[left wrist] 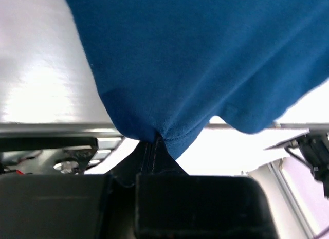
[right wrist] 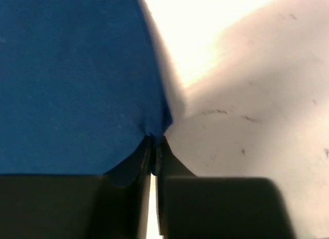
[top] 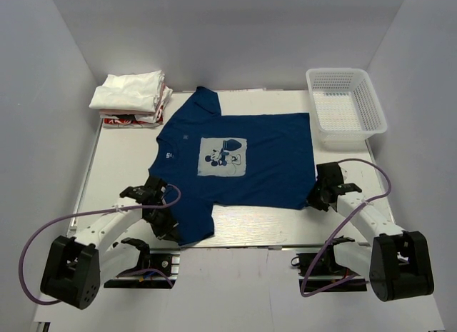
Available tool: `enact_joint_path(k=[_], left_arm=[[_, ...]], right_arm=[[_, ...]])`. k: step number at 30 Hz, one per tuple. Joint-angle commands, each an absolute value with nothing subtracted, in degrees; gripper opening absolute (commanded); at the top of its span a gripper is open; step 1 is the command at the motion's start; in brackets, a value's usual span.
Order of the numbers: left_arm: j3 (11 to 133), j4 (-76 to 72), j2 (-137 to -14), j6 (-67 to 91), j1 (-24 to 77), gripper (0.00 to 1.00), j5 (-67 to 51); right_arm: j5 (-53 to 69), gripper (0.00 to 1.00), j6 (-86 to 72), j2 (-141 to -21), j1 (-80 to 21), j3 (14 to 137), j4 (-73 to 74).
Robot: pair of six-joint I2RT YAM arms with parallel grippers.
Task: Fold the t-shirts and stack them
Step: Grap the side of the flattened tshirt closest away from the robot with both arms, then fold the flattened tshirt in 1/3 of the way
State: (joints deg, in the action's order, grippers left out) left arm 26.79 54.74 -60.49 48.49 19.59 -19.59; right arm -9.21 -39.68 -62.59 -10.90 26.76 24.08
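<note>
Clamped on soft, likely floppy navy t-shirt [top: 271,153] — left gripper [left wrist: 154,144] at near sleeve, right gripper [right wrist: 154,139] at hem corner.

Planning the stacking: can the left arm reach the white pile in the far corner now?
Probably not yet: its fingers are shut on the blue shirt. Only table and part of the shirt lie between it and the pile, so after letting go the way looks free.

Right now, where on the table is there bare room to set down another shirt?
Barest: the table left of the navy t-shirt, in front of the folded shirt stack. A narrower strip runs along the near edge, in front of the shirt. Crowded: the right side, where the mesh basket sits close to the shirt's hem.
</note>
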Motion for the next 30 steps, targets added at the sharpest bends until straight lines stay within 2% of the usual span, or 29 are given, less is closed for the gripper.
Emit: enact_joint_path(k=[1,7,16,21,26,30], left_arm=[[27.1,57.7,-55.7,48.5,20.6,0.00,-24.1],[32.2,53.8,-57.6,46.8,21.2,0.00,-24.1],[44.8,41.8,-67.3,43.5,20.5,0.00,-21.4],[56.1,39.2,-76.5,42.2,20.0,0.00,-17.3],[68.3,40.3,-85.3,41.6,18.8,0.00,-8.5],[75.9,38.1,-90.6,40.4,18.2,0.00,-7.1]], right_arm=[[-12.0,0.02,-39.6,-60.4,-10.2,26.5,29.0],[-8.1,0.00,-35.7,-57.7,-10.3,26.6,26.5],[-3.2,0.00,-29.4,-62.9,-10.3,33.2,19.9],[-3.6,0.00,-29.6,-66.9,-10.2,39.3,19.7],[-4.8,0.00,-30.8,-70.9,-10.0,44.9,17.2],[-8.5,0.00,-31.2,-74.9,-9.9,51.0,17.8]])
